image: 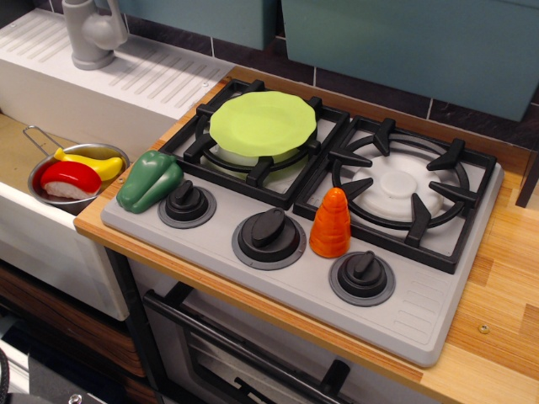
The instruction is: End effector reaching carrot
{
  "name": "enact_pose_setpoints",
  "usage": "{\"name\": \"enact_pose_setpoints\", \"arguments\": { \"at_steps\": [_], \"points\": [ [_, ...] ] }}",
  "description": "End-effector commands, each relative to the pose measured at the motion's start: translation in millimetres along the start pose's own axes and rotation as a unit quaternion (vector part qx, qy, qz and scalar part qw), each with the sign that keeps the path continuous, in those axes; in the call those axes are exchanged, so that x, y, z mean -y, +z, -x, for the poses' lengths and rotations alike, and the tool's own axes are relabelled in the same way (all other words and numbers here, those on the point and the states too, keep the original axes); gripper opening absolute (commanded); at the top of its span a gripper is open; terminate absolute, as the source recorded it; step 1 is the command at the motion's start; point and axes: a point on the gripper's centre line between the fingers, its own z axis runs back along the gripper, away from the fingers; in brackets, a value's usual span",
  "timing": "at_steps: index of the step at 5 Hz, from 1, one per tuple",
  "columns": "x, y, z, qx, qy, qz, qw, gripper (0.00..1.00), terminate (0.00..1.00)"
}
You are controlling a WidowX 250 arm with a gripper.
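Observation:
The carrot [331, 223], a smooth orange toy cone with a ridged redder tip, stands upright on the grey toy stove [253, 278], between the middle knob [269, 236] and the right knob [363, 275], at the front edge of the right burner grate [402, 185]. The end effector is out of view; no gripper shows in this frame.
A green toy pepper [149, 179] lies at the stove's front left beside the left knob [187, 203]. A light green plate [263, 124] sits on the left burner. A metal pot [74, 176] with red and yellow toys sits in the sink. A grey faucet [91, 32] stands at back left.

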Motion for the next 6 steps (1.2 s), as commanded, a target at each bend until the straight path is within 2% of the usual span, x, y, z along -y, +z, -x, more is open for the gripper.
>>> {"name": "enact_pose_setpoints", "arguments": {
  "at_steps": [1, 4, 6],
  "points": [
    [0.0, 0.0, 0.0, 0.0, 0.0, 0.0, 1.0, 1.0, 0.0],
    [69.4, 1.4, 3.6, 0.012, 0.039, -0.013, 0.9991, 1.0, 0.0],
    [89.5, -18.4, 18.7, 0.032, 0.037, -0.008, 0.9988, 1.0, 0.0]
  ]
}}
